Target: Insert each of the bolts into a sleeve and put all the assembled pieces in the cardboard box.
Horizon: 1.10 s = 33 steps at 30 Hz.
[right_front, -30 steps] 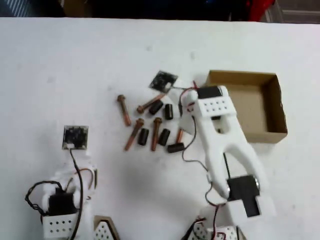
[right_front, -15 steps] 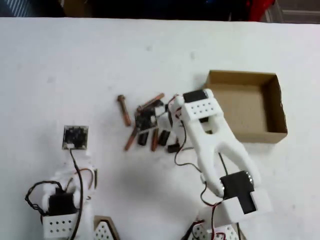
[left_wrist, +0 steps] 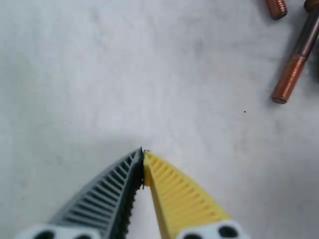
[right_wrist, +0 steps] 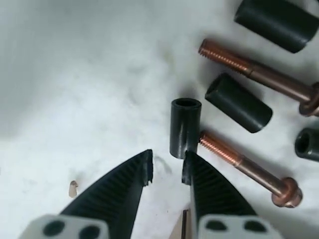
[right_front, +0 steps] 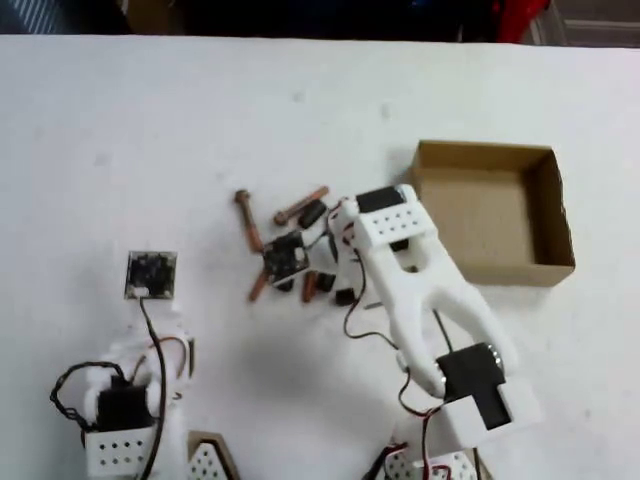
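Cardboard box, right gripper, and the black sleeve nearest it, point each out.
cardboard box (right_front: 485, 215): high view, its bare floor.
right gripper (right_wrist: 167, 167): right wrist view, midway between its fingertips.
black sleeve (right_wrist: 185, 130): right wrist view, middle of its side.

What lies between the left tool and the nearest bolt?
In the left wrist view, the stretch of table from the left tool to the nearest bolt is bare.

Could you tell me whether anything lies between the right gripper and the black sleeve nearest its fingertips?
Nothing visible does. The right gripper is open and the black sleeve sits just beyond its fingertips. A copper bolt lies beside the sleeve, not between, though closing might nudge it.
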### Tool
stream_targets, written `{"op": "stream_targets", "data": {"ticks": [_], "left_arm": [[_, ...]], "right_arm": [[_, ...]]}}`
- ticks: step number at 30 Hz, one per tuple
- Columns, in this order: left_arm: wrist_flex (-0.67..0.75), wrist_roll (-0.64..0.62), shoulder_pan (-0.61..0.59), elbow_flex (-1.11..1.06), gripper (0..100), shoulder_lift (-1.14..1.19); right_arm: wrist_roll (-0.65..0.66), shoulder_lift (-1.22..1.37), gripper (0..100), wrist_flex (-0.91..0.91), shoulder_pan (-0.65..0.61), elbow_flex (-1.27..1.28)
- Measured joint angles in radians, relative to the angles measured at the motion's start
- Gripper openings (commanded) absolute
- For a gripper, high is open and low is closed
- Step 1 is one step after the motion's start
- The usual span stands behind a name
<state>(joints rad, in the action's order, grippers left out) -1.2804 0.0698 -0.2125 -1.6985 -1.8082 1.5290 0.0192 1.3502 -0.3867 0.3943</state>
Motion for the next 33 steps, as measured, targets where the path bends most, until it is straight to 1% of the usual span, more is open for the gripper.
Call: {"op": "stream_targets", "data": {"ticks": [5,33], "left_arm": [[0.000,0.000,0.000,0.000,2,0.000],[0.000,0.000,0.000,0.000,2,0.000]], "right_arm": [[-0.035,0.000,9.9,0.000,-0.015,0.000],[-0.044,0.000,9.9,0.000,-0.018,0.000]]}}
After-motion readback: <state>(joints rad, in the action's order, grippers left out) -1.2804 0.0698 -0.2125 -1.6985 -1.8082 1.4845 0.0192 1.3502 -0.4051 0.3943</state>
